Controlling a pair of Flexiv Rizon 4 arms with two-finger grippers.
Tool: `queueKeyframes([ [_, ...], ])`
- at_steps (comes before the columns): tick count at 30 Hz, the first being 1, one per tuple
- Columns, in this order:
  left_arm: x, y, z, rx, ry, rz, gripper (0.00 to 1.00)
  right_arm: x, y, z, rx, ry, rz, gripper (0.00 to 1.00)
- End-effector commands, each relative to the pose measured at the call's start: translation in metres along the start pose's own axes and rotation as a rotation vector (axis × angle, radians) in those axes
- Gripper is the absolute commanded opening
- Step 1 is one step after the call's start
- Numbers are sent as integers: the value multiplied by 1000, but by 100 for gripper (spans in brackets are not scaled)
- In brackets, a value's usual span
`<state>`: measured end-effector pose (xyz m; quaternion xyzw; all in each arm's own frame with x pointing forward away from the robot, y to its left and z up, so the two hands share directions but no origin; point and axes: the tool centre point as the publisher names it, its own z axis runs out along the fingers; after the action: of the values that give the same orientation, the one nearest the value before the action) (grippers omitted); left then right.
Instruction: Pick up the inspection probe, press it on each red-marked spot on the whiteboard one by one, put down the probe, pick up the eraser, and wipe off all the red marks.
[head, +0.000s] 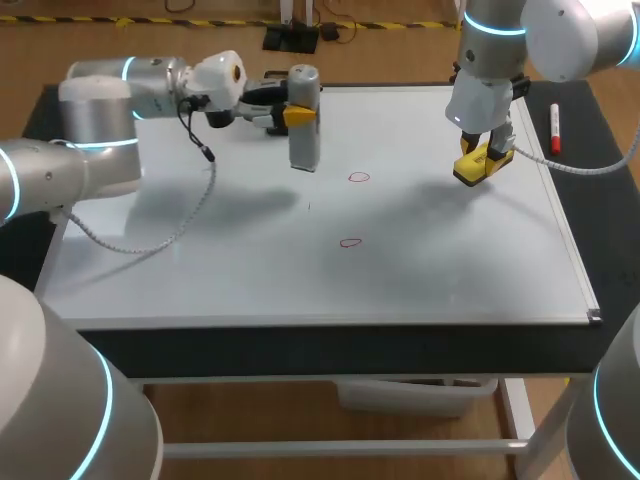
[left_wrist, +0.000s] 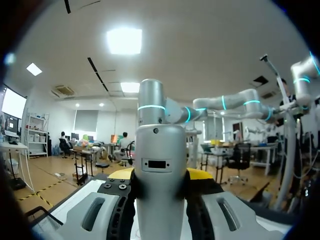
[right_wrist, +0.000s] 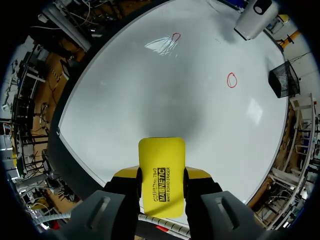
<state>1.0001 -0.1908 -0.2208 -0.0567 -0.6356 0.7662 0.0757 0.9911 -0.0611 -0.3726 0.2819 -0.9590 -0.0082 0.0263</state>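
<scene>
Right pincer (right_wrist: 161, 176), clenched on the yellow eraser (right_wrist: 161, 155) near the far right corner of the whiteboard (head: 200, 260); the eraser is held clear of the board. Left pincer (left_wrist: 160, 175), clenched on the inspection probe (left_wrist: 159, 150), which stands upright close to the whiteboard's far edge, left of its middle.

Two red marks are unwiped: one ring (head: 358, 177) toward the far edge, between probe and eraser, and a second (head: 350, 242) nearer the board's middle. For the wipe, you would do well to lay the eraser flat, keep even pressure, and sweep over the far ring first, then the second, covering each fully.

Note the probe and left arm near the far ring. They are likely the only obstacle, so approach from the right edge. A red marker (head: 554, 128) lies on the table (head: 585, 110) beyond the whiteboard's right edge, off the likely path. A cable (head: 205, 152) hangs from the left arm above the board.
</scene>
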Motion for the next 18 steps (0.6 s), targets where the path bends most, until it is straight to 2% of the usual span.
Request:
queueKeyframes([
  [1, -11, 10, 12, 11, 32, -2, 0, -1, -1, -1, 1, 4, -1, 0],
  [18, -32, 37, 45, 14, 57, -23, 0, -1, -1, -1, 1, 4, -1, 0],
])
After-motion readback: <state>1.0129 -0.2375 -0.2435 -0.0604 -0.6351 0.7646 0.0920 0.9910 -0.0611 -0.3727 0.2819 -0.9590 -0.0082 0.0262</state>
